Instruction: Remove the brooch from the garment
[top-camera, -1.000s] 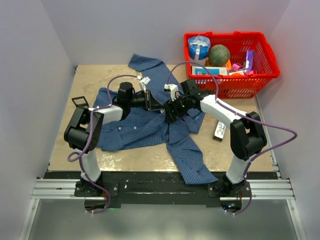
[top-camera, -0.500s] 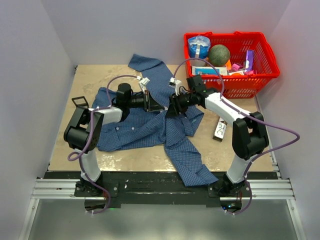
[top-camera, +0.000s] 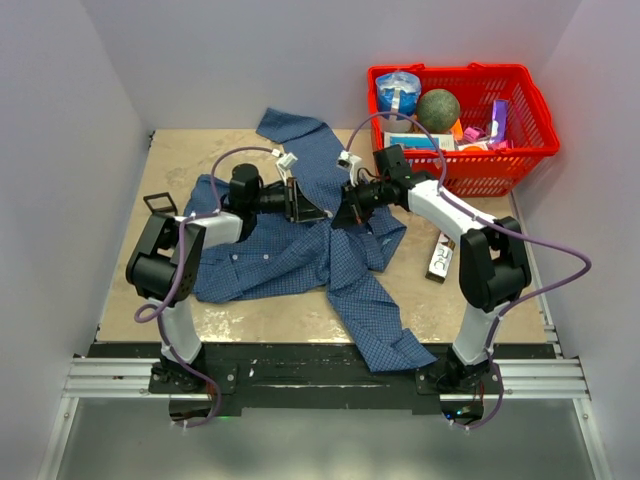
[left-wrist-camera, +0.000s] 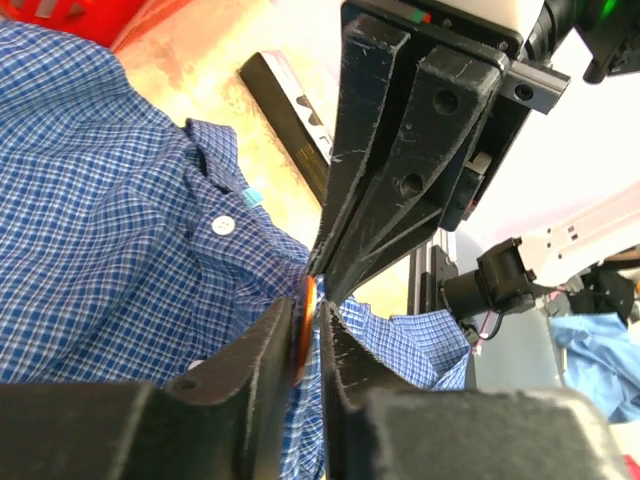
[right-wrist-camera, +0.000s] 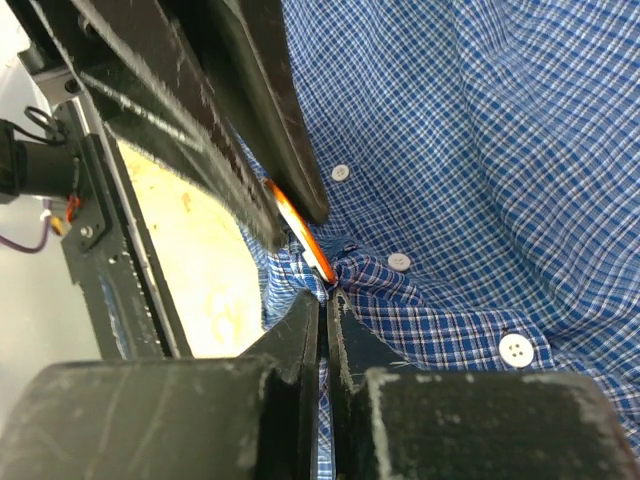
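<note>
Left gripper (left-wrist-camera: 308, 316): fingers set narrowly either side of the brooch (right-wrist-camera: 298, 232) (firm pinch or slack, impossible to tell). Right gripper (right-wrist-camera: 323, 305): clamped on a tuck of the garment (right-wrist-camera: 480, 150) touching the brooch. Risks tearing weave by pulling apart with the pin threaded through; risks dropping the brooch into folds through a loose hold. Shows edge-on, orange, from both wrists; hides beneath the meeting fingers from above. Adds, from above and the left wrist, the red basket (top-camera: 490, 172) well beyond the brooch.

brooch (left-wrist-camera: 305, 330) in left hand (left-wrist-camera: 310, 306), blue shirt (left-wrist-camera: 120, 200)
</note>
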